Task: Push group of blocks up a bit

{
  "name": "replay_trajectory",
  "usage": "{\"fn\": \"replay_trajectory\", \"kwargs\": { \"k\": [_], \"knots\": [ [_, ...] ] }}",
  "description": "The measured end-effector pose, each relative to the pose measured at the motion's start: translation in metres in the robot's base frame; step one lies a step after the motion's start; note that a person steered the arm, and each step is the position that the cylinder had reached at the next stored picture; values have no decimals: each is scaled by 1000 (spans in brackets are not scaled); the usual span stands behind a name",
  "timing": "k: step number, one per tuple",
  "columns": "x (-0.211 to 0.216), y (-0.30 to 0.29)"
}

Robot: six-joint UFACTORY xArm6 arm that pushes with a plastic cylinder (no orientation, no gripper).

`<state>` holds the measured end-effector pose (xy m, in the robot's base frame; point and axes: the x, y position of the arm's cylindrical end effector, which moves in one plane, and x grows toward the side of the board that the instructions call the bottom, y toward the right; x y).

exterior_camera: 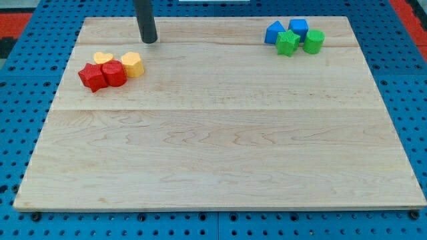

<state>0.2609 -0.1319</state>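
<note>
My tip (149,41) carries nothing and touches no block, sitting just above the red and yellow cluster: red star (92,77), red cylinder (114,73), yellow heart (103,59), yellow hexagon (133,65). From this side, any push risks driving them down, or scattering them.

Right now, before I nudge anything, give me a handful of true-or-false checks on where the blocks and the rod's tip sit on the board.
1. My tip touches a red block. False: it stands clear, toward the view's top from the yellow block.
2. Two red blocks sit in the cluster at the view's left. True.
3. The blue blocks lie at the view's bottom right. False: they are at the top right.
4. Two green blocks adjoin the blue ones. True.
5. A second yellow block lies beside the red ones. True.
</note>
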Motion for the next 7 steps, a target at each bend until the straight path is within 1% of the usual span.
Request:
{"fn": "replay_trajectory", "kwargs": {
  "k": [1, 2, 3, 5, 6, 7],
  "knots": [
    [0, 0],
    [12, -5],
    [18, 26],
    [77, 33],
    [104, 85],
    [187, 66]
  ]
}}
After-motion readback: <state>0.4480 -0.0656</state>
